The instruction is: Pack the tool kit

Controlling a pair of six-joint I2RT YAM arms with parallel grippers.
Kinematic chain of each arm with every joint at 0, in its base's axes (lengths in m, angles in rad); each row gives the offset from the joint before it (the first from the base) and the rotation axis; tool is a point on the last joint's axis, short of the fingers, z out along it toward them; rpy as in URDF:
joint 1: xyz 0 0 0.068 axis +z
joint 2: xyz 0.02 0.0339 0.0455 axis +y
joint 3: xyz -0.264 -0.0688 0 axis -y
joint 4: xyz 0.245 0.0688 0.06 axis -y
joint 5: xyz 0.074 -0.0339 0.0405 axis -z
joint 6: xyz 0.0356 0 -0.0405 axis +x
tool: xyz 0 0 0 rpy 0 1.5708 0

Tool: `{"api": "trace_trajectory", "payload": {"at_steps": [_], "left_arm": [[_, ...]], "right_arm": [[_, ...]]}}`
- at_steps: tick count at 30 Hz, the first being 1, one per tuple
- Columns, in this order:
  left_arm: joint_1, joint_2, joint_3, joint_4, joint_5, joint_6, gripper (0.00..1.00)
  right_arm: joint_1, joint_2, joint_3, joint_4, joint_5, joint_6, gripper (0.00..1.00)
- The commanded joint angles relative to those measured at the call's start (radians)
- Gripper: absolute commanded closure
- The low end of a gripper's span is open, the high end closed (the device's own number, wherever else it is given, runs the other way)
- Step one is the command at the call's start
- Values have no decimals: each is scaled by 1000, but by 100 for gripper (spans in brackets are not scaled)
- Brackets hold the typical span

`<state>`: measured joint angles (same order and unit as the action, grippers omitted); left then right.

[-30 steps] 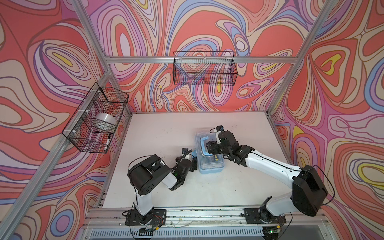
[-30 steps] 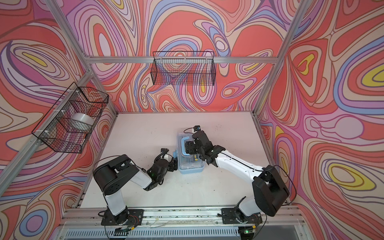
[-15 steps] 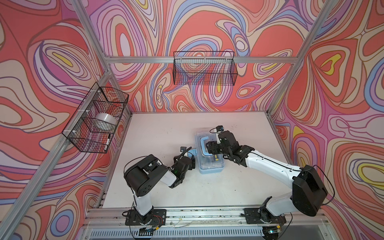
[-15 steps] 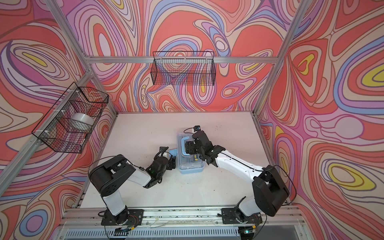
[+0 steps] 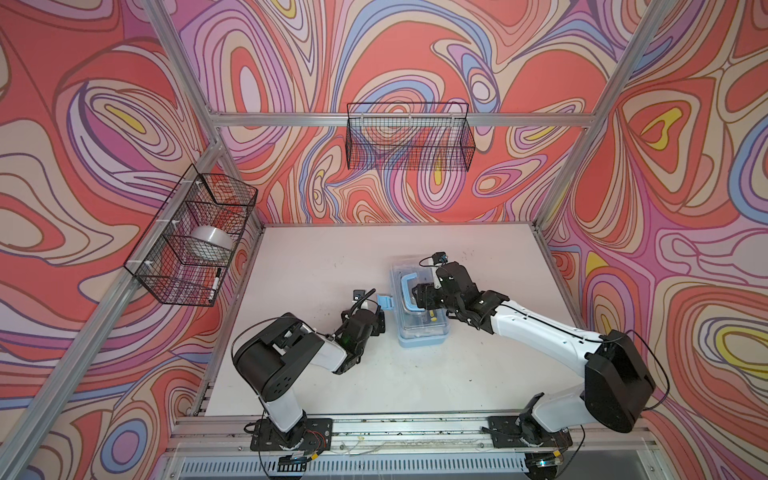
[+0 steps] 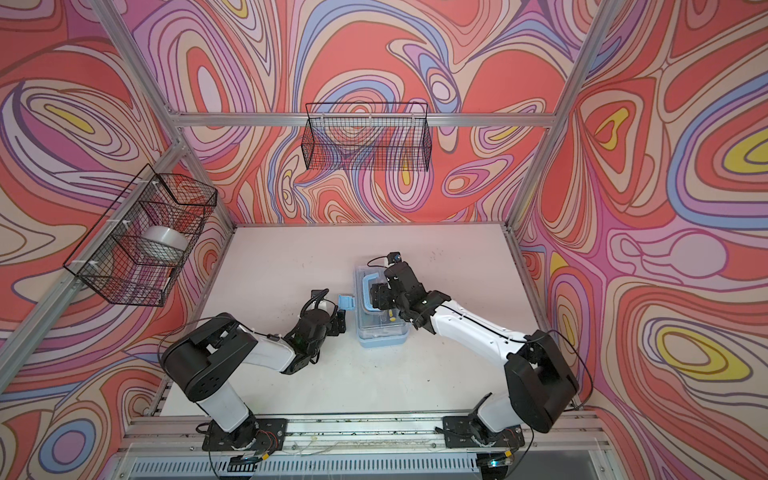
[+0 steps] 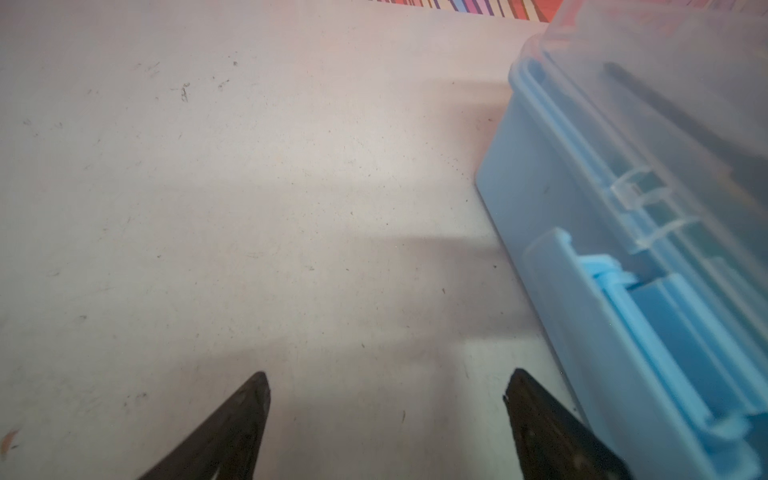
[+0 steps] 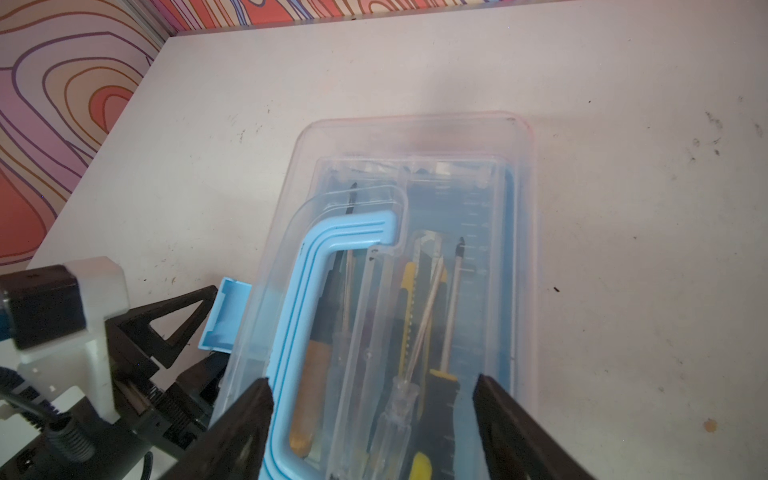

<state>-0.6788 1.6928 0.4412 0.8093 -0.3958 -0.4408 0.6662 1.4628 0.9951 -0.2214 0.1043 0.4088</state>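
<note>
My left pincer [image 7: 386,382] gapes empty beside the tool kit [image 7: 540,208], my right pincer [image 8: 372,380] hangs open over its handle [image 8: 307,291].

2 white arms [image 5: 536,328], black joints [image 5: 615,382], black fingers [image 7: 232,428]

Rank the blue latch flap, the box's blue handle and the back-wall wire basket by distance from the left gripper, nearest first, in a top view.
From the left gripper:
1. blue latch, just beside its fingertips.
2. blue handle, on top of the tool box, farther right.
3. wire basket, hung high at the rear.
</note>
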Motion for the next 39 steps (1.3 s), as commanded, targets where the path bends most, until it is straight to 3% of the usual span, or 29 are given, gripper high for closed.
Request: {"api": "trace_trajectory", "payload": {"at_steps": [1,24,39], "left_arm": [[10,-40,-1,-29,20,-16,12],[12,-208,59,-181,151,-92,17],[11,-222,55,-170,217,-193,26]], "right_arm": [[-4,8,-12,-11,3,-8,20],[-3,-1,-38,9,-6,0,20],[-3,-5,-53,20,-7,5,20]]}}
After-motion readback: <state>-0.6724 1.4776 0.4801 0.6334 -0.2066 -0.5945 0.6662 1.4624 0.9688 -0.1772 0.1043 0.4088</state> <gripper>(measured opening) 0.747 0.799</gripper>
